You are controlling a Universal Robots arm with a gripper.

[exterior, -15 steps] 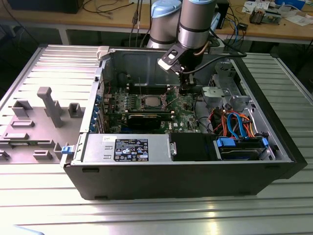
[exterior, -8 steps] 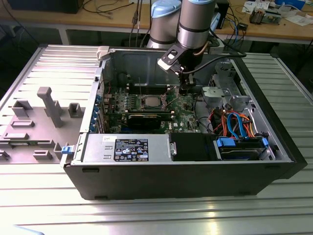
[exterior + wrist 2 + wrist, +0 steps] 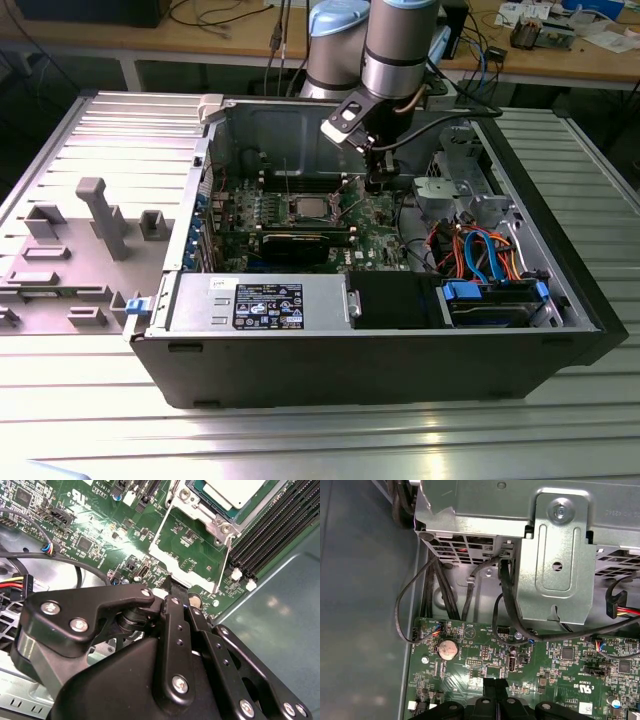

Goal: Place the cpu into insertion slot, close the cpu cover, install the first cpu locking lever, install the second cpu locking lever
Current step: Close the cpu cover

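- The black, jointed metal claw (image 3: 176, 586) has its two tips pressed together, low over the board. They meet the free edge of the cover, but they do not nip it.
- The thin square silver metal cpu cover (image 3: 167, 562) lies flipped open just beside the socket, with green board showing through its window. I'd judge it light, stiff and slick. It swings on its hinge, so the far edge tab is the place to take hold.
- A thin bare wire locking lever (image 3: 227, 555) stands alongside the frame; it looks springy and narrow.
- The small flat square cpu with a dull silver top (image 3: 235, 489) sits in the shiny-rimmed square insertion slot (image 3: 212, 519). It is fragile, so nothing should press on it.
- Around them spread the green motherboard (image 3: 90, 525), the open dark computer case (image 3: 350, 370) and the ribbed metal table (image 3: 300, 440).
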